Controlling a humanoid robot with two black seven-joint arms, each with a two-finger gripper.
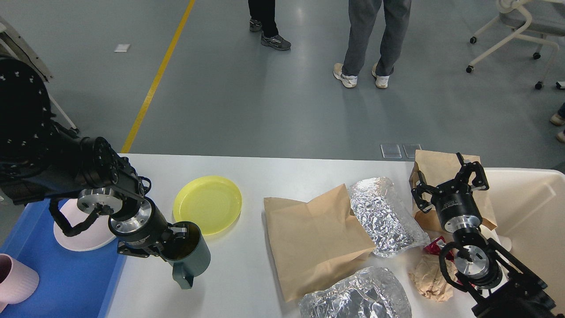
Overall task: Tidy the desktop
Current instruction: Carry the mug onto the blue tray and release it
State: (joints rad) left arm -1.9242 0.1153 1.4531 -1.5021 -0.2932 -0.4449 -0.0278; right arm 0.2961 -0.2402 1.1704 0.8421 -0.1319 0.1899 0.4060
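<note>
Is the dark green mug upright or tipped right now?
Upright: the dark green mug hangs above the desktop, mouth up, left tool gripping its rim.

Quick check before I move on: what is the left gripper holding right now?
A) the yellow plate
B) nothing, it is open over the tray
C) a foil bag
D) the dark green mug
D: the left gripper is shut on the rim of the dark green mug, one finger inside it, at the desktop's left edge; the yellow plate lies free behind it.
</note>
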